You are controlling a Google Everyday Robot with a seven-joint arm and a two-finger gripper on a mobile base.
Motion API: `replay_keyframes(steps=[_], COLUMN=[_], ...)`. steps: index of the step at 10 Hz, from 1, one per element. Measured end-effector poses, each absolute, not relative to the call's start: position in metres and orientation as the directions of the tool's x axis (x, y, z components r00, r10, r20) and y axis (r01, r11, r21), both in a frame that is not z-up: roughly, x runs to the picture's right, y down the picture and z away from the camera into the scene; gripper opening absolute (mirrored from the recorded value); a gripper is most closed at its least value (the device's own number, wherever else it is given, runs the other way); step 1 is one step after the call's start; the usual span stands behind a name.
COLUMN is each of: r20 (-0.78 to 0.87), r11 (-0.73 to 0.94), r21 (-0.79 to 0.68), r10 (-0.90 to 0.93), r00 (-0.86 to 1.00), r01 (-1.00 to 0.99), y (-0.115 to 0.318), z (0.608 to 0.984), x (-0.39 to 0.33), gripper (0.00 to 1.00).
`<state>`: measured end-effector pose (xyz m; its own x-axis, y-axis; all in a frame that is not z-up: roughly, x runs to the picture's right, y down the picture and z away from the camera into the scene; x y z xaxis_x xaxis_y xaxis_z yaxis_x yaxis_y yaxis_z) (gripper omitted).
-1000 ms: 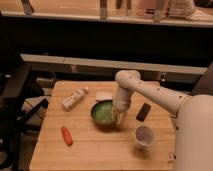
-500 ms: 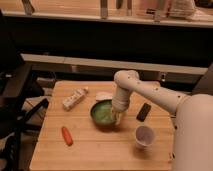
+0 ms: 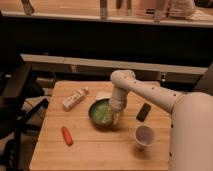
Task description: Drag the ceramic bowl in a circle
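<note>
- wooden table: everything sits on it; no real change over the last second.
- white arm: reaches in from the right and bends down over the bowl's right side; same pose as a second ago, at most a tiny shift.
- ceramic bowl: green, near table centre; it has barely moved since the earlier frames, so judging by that the circle drag is slow or just getting going.
- gripper: at the bowl's right rim, apparently touching or inside the edge; can't tell whether it clamps the rim.
- white cup: front right, apart from bowl.
- white packet: left-back, unmoved.
- dark object: right of the bowl, near the arm.
- carrot: front left, well apart.
</note>
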<state>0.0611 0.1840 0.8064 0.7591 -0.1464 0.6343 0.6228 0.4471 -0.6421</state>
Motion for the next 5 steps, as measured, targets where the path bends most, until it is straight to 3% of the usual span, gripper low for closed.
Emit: replay_keyframes(steps=[5], r20=[0.62], r11=[0.46], r21=[-0.655], r10=[-0.127], r00=[0.774], r01=[0.6], y=[0.1851], z=[0.8006], x=[0.0731], gripper=[0.0])
